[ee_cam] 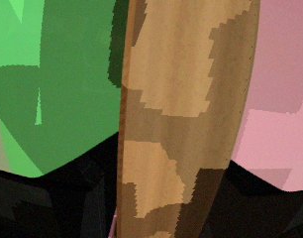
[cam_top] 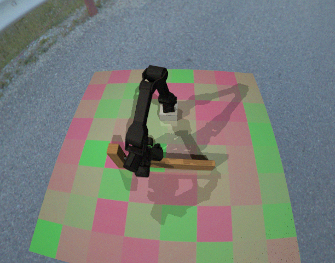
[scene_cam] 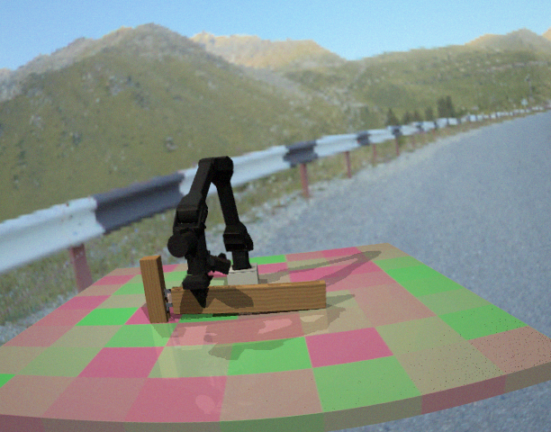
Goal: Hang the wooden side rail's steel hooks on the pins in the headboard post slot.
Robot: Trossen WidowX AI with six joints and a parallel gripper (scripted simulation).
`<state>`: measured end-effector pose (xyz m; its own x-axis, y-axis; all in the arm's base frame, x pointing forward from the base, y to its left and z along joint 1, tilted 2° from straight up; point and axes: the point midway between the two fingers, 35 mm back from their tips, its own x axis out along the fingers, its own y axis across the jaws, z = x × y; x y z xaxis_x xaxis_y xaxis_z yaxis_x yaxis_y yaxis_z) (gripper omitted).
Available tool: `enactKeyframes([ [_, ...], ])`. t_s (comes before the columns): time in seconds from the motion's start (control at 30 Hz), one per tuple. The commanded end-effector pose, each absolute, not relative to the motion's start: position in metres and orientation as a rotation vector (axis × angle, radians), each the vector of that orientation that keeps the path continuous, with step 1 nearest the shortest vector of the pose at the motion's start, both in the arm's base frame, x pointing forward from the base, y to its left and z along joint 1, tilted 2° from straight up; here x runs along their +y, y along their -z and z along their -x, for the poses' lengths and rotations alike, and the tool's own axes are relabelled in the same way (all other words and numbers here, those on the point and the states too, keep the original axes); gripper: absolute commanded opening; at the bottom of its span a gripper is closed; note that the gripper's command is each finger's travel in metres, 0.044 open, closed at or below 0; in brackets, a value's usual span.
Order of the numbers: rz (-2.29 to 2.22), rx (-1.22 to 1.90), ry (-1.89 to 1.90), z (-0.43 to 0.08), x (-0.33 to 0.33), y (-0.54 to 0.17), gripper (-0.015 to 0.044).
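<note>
The wooden side rail (cam_top: pixel 190 163) (scene_cam: pixel 275 297) (ee_cam: pixel 183 59) stands on edge, nearly level, just above or on the table; I cannot tell whether its far end touches. My gripper (scene_cam: pixel 200 297) (ee_cam: pixel 156 141) is shut on the rail near its post end, one finger on each side. The headboard post (cam_top: pixel 113 149) (scene_cam: pixel 154 288) stands at the left, leaning slightly in the exterior view. The steel hooks (scene_cam: pixel 169 297) show small in the narrow gap between post and rail end. The slot and pins are hidden, so whether the hooks sit on the pins cannot be told.
The checkered table (cam_top: pixel 179 222) (scene_cam: pixel 271 355) carries everything. The arm's pale base block (cam_top: pixel 168 116) (scene_cam: pixel 243 277) stands behind the rail. The arm (cam_top: pixel 142 107) (scene_cam: pixel 199 190) arches from it over to the post end and covers part of the rail in the top view.
</note>
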<state>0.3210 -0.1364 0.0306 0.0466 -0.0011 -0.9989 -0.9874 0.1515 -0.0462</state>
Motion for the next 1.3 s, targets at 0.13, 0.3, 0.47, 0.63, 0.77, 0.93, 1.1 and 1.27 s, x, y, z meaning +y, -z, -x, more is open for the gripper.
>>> enactKeyframes([
  [0.13, 1.125, 1.237, -1.057, -0.322, -0.1389, -0.032, 0.0],
  [0.3, 1.125, 1.237, -1.057, -0.3213, -0.1394, -0.0314, 0.0],
  [0.47, 1.125, 1.237, -1.057, -0.3207, -0.1399, -0.0309, 0.0],
  [0.63, 1.125, 1.237, -1.057, -0.3201, -0.1403, -0.0313, 0.0],
  [0.77, 1.125, 1.237, -1.057, -0.3196, -0.1407, -0.0317, 0.0],
  [0.93, 1.125, 1.237, -1.057, -0.3196, -0.1413, -0.0323, 0.0],
  [1.1, 1.125, 1.237, -1.057, -0.3201, -0.1419, -0.0327, 0.0],
  [1.27, 1.125, 1.237, -1.057, -0.3206, -0.1426, -0.0329, 0.0],
])
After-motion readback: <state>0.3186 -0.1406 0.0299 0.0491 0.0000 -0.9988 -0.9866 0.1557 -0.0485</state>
